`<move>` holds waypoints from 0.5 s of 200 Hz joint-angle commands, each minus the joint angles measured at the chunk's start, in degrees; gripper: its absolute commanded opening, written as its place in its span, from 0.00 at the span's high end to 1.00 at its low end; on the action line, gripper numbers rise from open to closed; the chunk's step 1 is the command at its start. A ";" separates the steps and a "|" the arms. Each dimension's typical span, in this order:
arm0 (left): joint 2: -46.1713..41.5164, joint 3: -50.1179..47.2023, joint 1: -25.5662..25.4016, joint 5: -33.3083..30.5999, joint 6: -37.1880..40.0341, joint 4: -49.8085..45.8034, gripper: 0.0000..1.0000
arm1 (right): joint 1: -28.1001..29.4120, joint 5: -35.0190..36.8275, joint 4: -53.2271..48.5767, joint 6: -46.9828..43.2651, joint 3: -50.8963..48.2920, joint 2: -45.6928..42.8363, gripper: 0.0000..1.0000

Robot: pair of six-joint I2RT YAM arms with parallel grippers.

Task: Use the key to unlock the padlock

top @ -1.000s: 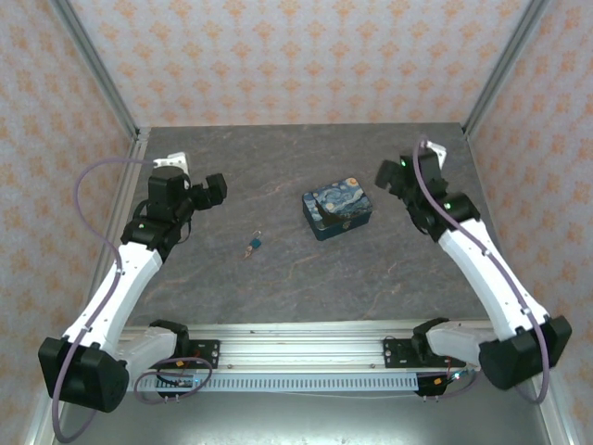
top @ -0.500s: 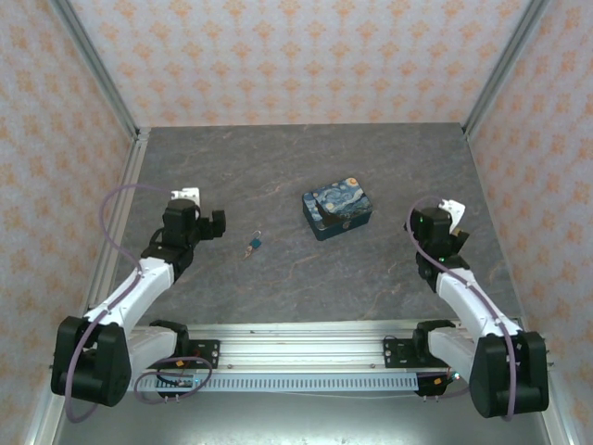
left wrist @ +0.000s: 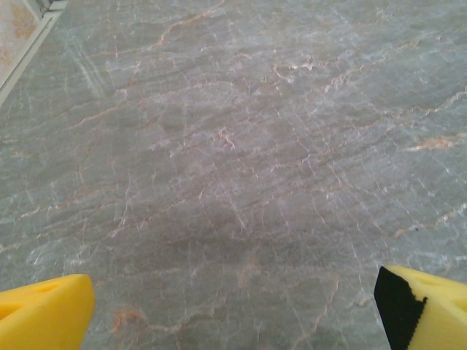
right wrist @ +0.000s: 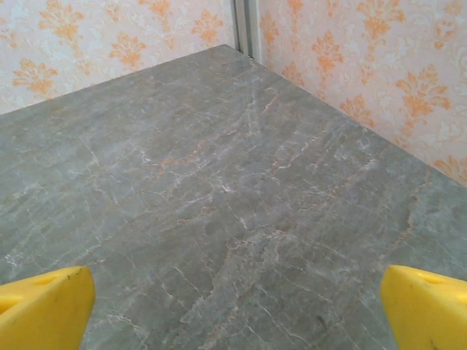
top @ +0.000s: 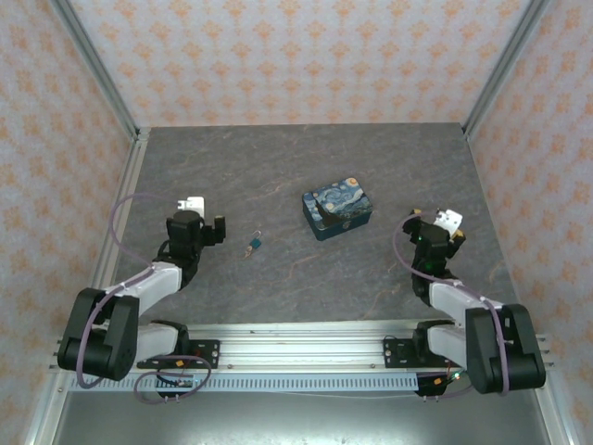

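Low over the table [top: 278, 167], left gripper [left wrist: 233, 315] and right gripper [right wrist: 235, 310] both fully spread, empty.

Robot test cell, a lab-type rig. Left arm [top: 153, 278] and right arm [top: 449, 297] are bolted to an aluminium rail [top: 306, 350] at the near edge of a stone-patterned table [top: 306, 158]. Bare metal posts [top: 97, 67] frame flat wallpaper panels [top: 306, 56] on three sides. Purple cable [top: 113, 218] loops exposed.
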 commanded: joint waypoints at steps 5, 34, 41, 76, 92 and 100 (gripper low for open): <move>3.76 2.42 0.24 -0.04 2.07 8.39 0.00 | -0.30 -1.24 9.47 -2.14 1.78 6.09 0.00; 7.87 6.36 0.24 0.42 3.72 6.38 0.00 | -0.80 -1.30 18.60 -2.79 2.16 15.26 0.00; 8.20 5.92 0.24 0.54 4.13 7.83 0.00 | -0.85 -3.16 16.84 -3.19 2.94 15.69 0.00; 12.32 7.19 2.25 1.43 2.94 9.70 0.00 | -1.29 -3.43 11.18 -2.77 7.59 19.76 0.00; 12.88 6.17 3.15 0.82 1.46 11.77 0.00 | -1.44 -3.77 9.63 -3.10 9.77 21.24 0.00; 13.08 4.71 3.52 0.49 0.85 14.50 0.00 | -1.44 -4.00 6.93 -2.80 10.41 20.37 0.00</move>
